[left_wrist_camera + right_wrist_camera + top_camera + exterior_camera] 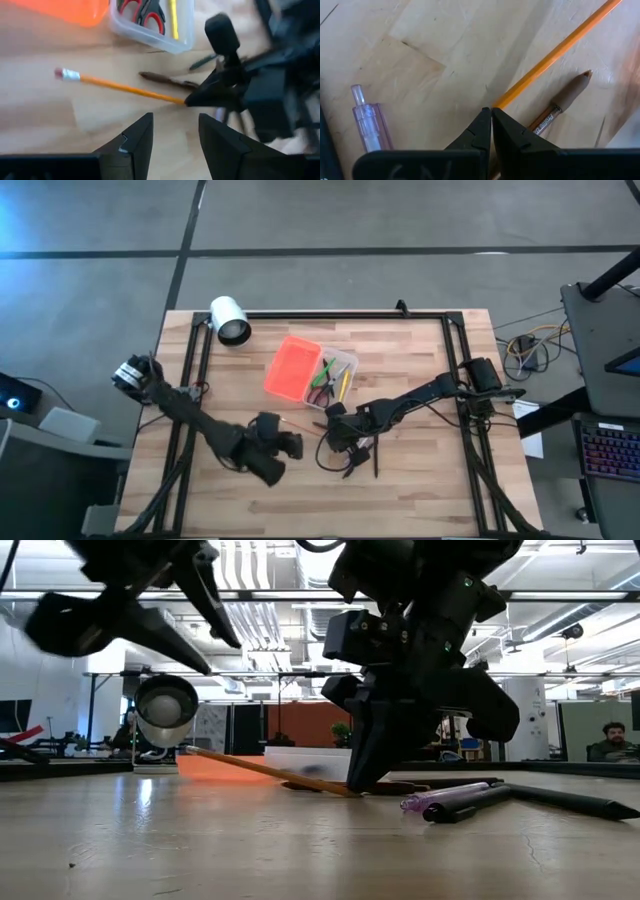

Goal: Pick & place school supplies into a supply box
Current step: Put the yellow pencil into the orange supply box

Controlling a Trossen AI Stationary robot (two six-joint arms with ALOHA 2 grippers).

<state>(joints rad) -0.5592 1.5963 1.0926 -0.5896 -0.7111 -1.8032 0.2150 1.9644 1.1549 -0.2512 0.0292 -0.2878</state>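
Note:
The orange pencil (125,89) lies between my two grippers, its eraser end (65,74) pointing toward the left arm. My right gripper (491,111) is shut on its other end, near the table's middle (335,430). My left gripper (175,145) is open and hovers well above the pencil, touching nothing. The supply box (335,375) stands farther back, its orange lid (292,368) swung open. In its clear tray lie the red-handled scissors (145,12) and a yellow-green highlighter (173,20). My right gripper pinches the orange pencil between its two fingertips at the end opposite the eraser (502,101). The fingers (365,755) come from above, pointing down, and lie across the pencil. The held end is down by the table; the eraser end (190,749) tilts up.
A brown pen (565,102) lies beside the pencil, and a clear purple pen (367,125) and dark pens (560,800) lie near the right gripper. The white cylinder (230,320) lies at the table's far left. A black frame (320,315) borders the tabletop.

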